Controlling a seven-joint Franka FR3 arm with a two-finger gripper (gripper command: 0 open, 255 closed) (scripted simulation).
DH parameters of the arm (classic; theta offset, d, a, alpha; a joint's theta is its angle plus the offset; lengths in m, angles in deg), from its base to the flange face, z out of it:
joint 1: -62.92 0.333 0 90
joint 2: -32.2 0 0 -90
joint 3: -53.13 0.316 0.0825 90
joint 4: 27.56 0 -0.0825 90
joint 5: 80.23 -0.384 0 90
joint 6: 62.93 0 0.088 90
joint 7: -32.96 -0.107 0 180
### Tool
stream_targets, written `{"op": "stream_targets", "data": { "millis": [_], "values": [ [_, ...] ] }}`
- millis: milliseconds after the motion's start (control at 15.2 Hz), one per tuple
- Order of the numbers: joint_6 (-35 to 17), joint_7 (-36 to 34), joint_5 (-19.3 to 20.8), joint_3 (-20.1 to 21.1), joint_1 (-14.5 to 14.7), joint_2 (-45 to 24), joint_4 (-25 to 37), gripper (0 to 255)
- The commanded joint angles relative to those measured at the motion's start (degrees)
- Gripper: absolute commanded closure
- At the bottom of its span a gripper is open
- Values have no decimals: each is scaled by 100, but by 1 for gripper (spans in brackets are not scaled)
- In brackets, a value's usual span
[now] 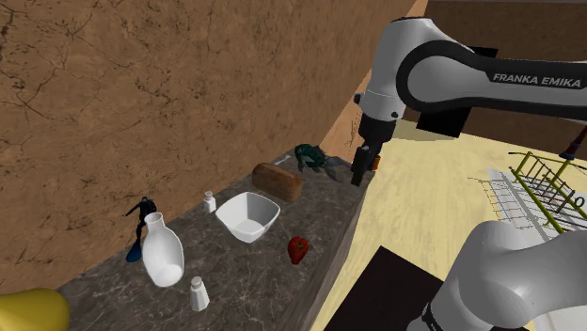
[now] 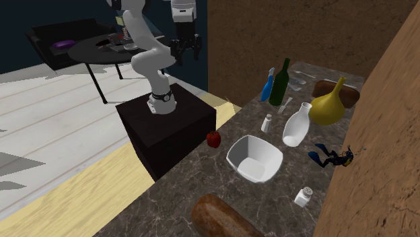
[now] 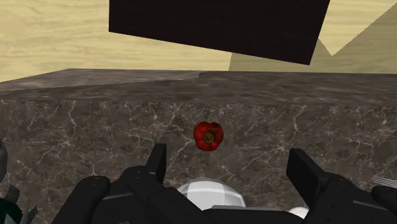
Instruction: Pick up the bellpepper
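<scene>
Approaching is the step you are in; the gripper (image 1: 362, 171) hangs well above the counter (image 1: 268, 287), its black fingers standing wide apart with nothing between them; the red bellpepper (image 3: 209, 135) sits on the dark marbled top, near the edge facing the stand and near the white bowl (image 1: 248, 216); next, I judge, you must carry the hand over the pepper, descend until the fingers straddle it, then close; mind the bowl's rim on the way down.
</scene>
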Motion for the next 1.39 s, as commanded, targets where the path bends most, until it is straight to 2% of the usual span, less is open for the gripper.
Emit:
{"op": "stream_targets", "data": {
  "millis": [0, 330, 660, 990, 1320],
  "values": [
    [0, 0, 0, 0, 0, 0, 0, 0],
    [-1169, -144, -50, 106, -15, -391, -660, 0],
    [-2407, -298, -77, 223, -45, -1066, -1107, 0],
    [-3678, -481, -48, 351, -105, -2018, -1312, 0],
    [-4902, -741, 111, 491, -222, -3185, -1256, 0]
  ]
}}
